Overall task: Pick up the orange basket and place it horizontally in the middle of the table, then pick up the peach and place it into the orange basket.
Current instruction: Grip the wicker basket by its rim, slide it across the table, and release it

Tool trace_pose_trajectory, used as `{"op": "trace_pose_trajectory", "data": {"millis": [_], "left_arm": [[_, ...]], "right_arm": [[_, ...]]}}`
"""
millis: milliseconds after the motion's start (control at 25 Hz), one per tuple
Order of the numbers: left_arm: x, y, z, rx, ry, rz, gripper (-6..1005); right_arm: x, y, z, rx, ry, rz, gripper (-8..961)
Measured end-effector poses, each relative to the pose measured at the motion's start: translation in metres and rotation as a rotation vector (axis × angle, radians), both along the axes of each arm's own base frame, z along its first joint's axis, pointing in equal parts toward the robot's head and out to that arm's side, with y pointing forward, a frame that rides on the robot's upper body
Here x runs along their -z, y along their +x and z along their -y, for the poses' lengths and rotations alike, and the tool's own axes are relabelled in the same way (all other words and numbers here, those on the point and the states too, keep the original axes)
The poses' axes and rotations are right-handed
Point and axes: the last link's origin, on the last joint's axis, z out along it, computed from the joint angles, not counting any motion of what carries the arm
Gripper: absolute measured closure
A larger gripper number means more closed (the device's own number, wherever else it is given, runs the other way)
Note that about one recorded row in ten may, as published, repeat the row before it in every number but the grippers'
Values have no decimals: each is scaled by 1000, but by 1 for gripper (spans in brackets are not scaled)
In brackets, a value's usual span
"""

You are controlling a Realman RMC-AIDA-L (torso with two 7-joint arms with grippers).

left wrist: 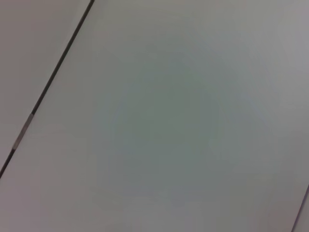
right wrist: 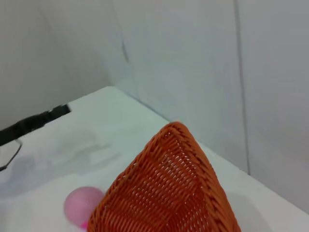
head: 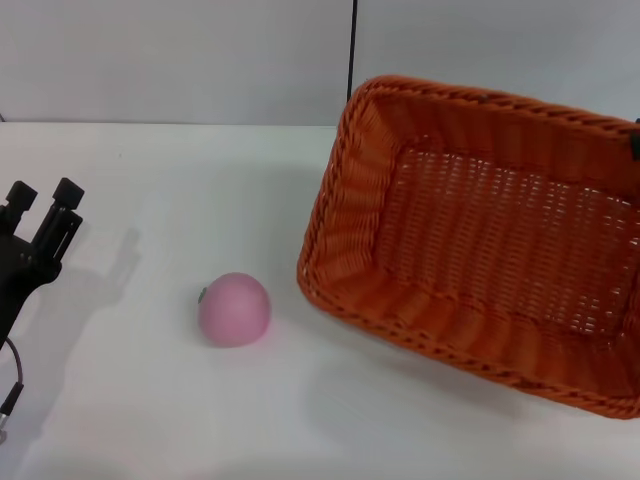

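The orange basket (head: 480, 240) hangs tilted over the right half of the white table (head: 130, 410), its open side facing me and a shadow beneath it. A dark bit of my right gripper (head: 635, 143) shows on its far right rim, holding it. In the right wrist view a corner of the basket (right wrist: 164, 193) fills the foreground. The pink peach (head: 234, 309) rests on the table left of the basket, apart from it, and the peach (right wrist: 82, 205) also shows beyond the basket corner. My left gripper (head: 44, 195) stands open at the far left, holding nothing.
A grey wall with a dark vertical seam (head: 352, 50) runs behind the table. The left wrist view shows only a plain pale surface with a dark line (left wrist: 53, 72). A thin cable (head: 12, 385) hangs by the left arm.
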Motion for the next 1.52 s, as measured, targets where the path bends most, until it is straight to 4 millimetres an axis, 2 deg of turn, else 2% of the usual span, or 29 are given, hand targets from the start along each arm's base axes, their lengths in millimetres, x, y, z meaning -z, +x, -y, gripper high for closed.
{"op": "trace_pose_trajectory", "data": {"millis": [160,360,480,680,1040,1280,1400,1520], "left_arm": [[0,0,-1,2,-1,-1,300],[1,3,-3,11,-3,4,301],[2,5,-3,14,-3,9,301],[4,6,-3,18,-8,13,302],[4,6,-5,19,-6,13,303],[4,7,-7,21,-8,12,304],[6,8,-9,27,-23,4,304],[8,9,-11,27,-31,0,304]], "right_arm": [[6,0,-6,-61,-19,-9,789],[20,-3,-22,-148,-41,-29,790],[31,-6,-36,-176,-64,10,790],[38,-6,-43,-175,-86,65,790],[40,-10,-51,-205,-73,101,791],[37,-19,-69,-164,-2,110,746],[33,-28,-84,-186,89,106,719],[32,-33,-91,-207,136,95,692]]}}
